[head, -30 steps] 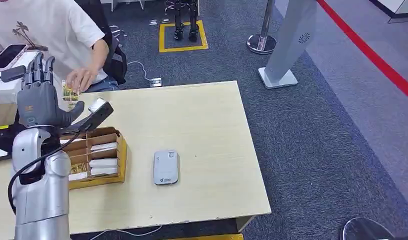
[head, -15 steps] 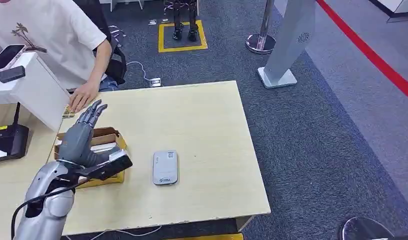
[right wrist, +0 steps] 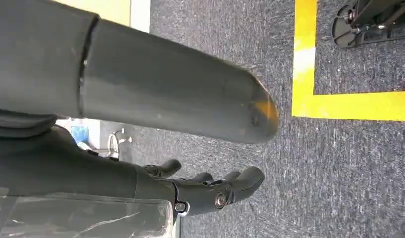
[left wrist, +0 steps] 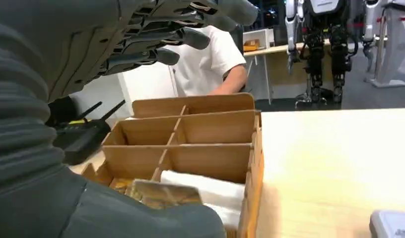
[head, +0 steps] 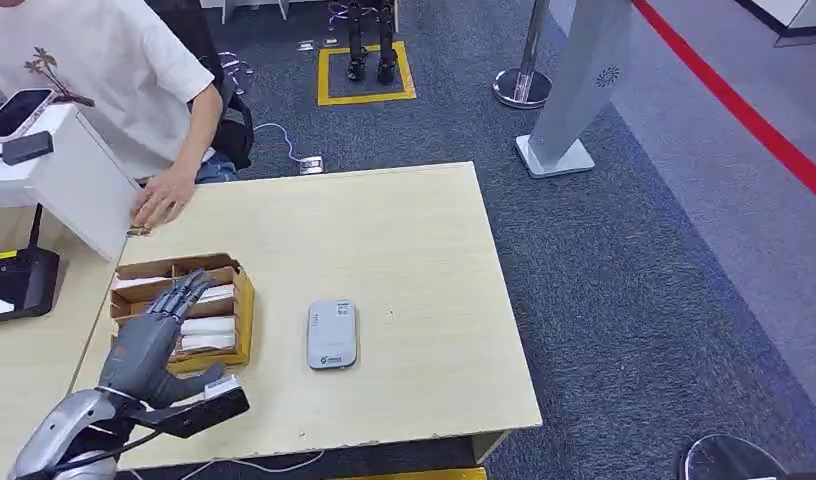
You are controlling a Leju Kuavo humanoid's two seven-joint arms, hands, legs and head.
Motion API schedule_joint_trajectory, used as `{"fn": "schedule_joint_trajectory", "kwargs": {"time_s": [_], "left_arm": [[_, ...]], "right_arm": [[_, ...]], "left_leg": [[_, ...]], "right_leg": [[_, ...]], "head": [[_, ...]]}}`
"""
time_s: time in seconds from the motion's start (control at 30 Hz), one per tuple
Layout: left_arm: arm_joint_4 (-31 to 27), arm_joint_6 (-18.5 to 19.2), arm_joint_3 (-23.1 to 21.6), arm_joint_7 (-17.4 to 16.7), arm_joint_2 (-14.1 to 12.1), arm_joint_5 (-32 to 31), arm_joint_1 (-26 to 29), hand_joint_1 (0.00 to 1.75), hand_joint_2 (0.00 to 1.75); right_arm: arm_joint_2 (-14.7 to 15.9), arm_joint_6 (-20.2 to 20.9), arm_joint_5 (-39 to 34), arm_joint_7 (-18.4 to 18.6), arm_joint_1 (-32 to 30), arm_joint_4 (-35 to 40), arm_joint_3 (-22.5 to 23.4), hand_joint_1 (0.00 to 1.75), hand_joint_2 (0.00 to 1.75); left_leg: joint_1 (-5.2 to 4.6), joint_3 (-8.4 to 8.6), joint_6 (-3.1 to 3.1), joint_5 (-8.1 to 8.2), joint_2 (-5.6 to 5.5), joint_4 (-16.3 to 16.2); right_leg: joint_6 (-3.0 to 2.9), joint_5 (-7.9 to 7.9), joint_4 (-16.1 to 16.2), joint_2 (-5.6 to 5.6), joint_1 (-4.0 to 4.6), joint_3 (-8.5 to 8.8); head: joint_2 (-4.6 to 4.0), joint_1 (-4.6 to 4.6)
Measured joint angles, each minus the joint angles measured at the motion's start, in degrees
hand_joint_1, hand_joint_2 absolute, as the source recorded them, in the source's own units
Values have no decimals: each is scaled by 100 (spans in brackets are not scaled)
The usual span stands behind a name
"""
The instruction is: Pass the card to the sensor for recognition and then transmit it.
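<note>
Cards [head: 207,326] — sensor [head: 332,335] markings illegible

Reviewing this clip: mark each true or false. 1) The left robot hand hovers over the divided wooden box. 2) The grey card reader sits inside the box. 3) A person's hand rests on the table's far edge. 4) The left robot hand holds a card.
1) True: the left robot hand is over the wooden box.
2) False: the card reader lies on the table, beside the box.
3) True: the person's hand rests there.
4) False: its fingers are apart, holding nothing.
</note>
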State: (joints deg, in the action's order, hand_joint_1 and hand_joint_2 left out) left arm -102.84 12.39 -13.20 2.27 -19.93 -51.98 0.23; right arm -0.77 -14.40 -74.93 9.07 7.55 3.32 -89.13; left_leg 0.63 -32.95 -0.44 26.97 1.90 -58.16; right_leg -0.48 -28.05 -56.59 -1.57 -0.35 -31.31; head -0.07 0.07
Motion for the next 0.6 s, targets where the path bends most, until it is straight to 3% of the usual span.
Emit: {"fn": "schedule_joint_trajectory", "kwargs": {"time_s": [0.6], "left_arm": [[-155, 22, 0, -297, -94, -542, 167, 0, 175]], "right_arm": [[0, -44, -83, 15, 2, 2, 0, 0, 0]], "left_leg": [[0, 0, 0, 0, -1, 0]], "right_leg": [[0, 1, 0, -1, 0, 1]], "head": [[0, 0]]}}
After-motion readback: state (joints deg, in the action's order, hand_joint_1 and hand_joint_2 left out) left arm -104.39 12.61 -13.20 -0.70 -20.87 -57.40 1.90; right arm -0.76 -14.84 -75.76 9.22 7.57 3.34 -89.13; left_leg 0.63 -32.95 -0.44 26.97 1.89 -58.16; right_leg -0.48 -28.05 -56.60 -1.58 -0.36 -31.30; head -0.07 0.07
